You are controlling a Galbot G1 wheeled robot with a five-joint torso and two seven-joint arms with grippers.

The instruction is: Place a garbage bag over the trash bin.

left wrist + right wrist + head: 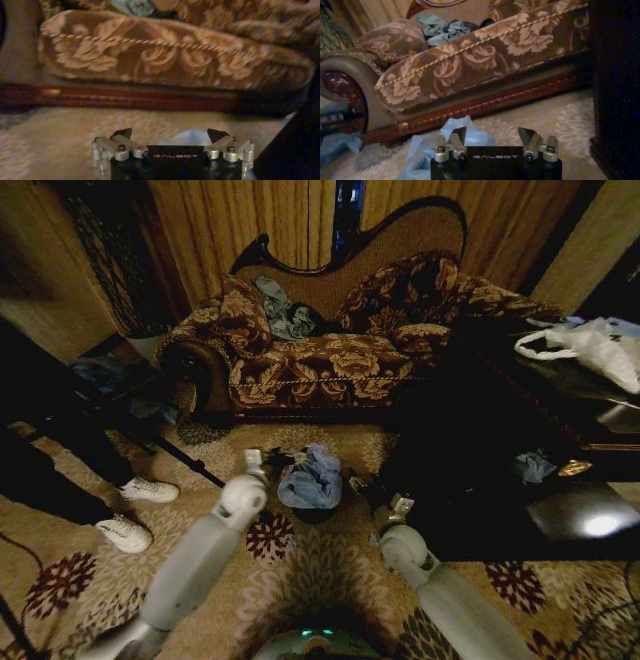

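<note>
Black-tipped left pincer [170, 134] spread wide, empty, hovering just left of the garbage bag [311, 478]. Right pincer [492, 134] also wide, empty, just right of it. Thin crinkled pale blue film is draped over the trash bin [314, 514], dark round base barely visible, standing on patterned floral carpet [320, 570]. Beyond it, brocade sofa [330, 360] with rope piping, carved wood base.
</note>
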